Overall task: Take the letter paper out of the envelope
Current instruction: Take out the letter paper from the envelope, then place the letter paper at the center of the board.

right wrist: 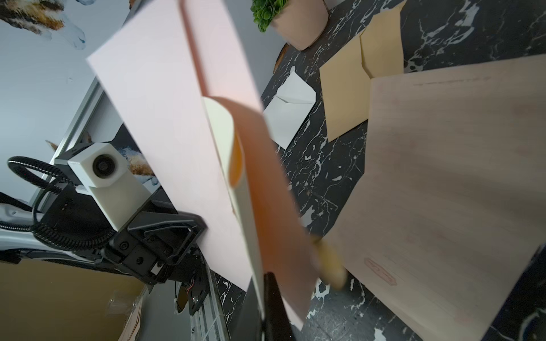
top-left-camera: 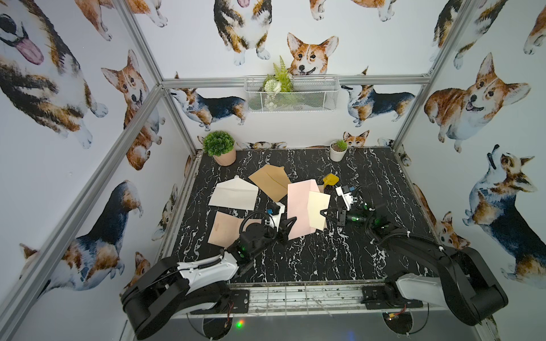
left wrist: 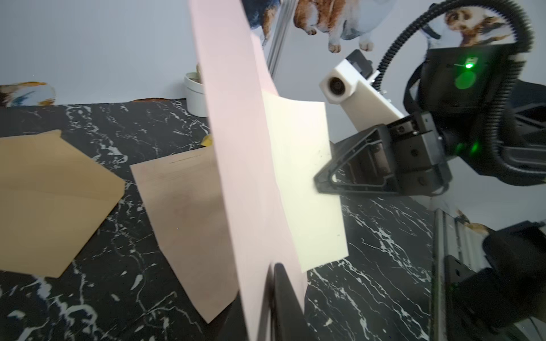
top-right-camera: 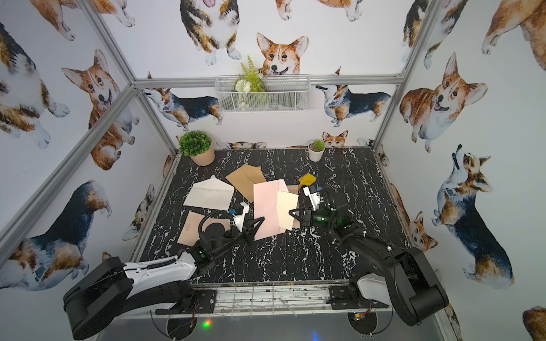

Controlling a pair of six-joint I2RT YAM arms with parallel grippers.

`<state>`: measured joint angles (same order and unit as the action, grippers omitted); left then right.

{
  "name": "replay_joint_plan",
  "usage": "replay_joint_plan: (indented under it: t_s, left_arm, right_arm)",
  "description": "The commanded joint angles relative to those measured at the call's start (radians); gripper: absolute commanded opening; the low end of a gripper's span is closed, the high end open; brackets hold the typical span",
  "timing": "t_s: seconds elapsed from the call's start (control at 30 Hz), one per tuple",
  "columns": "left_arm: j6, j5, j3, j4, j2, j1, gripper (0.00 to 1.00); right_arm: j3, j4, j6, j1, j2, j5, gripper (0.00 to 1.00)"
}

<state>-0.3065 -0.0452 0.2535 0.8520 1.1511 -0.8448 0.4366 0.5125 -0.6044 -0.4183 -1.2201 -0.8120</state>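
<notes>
Your left claw (top-left-camera: pixel 289 227) is clenched on the lower corner of the pink envelope (top-left-camera: pixel 300 203), holding it tilted up off the bench (top-left-camera: pixel 295 259). I judge this is so the mouth faces the other arm and the envelope cannot slide along with its contents. Your right claw (top-left-camera: pixel 325 214) is clenched on the outer edge of the cream letter paper (top-left-camera: pixel 318 209). That sheet is the task's thing: it sticks out sideways from the envelope's mouth, with part of it tucked under the flap and its free end in the air between the two arms. With each claw on a different layer, pulling them apart should draw the sheet clear. How much remains inside I cannot tell.

Count of what you have:
- One pink envelope, one letter paper, both held.
- One white envelope (top-left-camera: pixel 233 195) and one tan envelope (top-left-camera: pixel 270 181), lying flat with flaps open.
- Two dull brown sheets, one (top-left-camera: pixel 226 228) beside the left arm, one (left wrist: pixel 183 212) under the lifted envelope.
- One small yellow thing (top-left-camera: pixel 331 179), too blurred to name.
- Two potted plants at the back corners, large (top-left-camera: pixel 220 146) and small (top-left-camera: pixel 339 149).
- One wire basket (top-left-camera: pixel 313 97) on the rear wall.
</notes>
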Motion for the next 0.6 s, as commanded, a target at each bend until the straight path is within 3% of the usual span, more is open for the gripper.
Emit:
replay_joint_plan:
  t_s: [0.0,0.17,0.4,0.57]
  left_arm:
    - [0.016,0.092,-0.003,-0.017,-0.018,0.002,0.13]
    - [0.011,0.178,-0.017,-0.060,-0.069,0.002,0.00]
    - [-0.003,0.369,-0.053,-0.156,-0.197,0.001,0.00]
    - [0.006,0.427,-0.069,-0.178,-0.252,0.003,0.00]
  right_arm:
    - [-0.002,0.001,-0.002,0.004,0.016,0.038,0.00]
    - [-0.005,-0.034,0.012,0.013,0.045,0.049,0.00]
    - [-0.012,-0.057,0.020,0.021,0.079,0.032,0.00]
    - [0.004,0.026,-0.054,0.004,-0.012,-0.109,0.00]
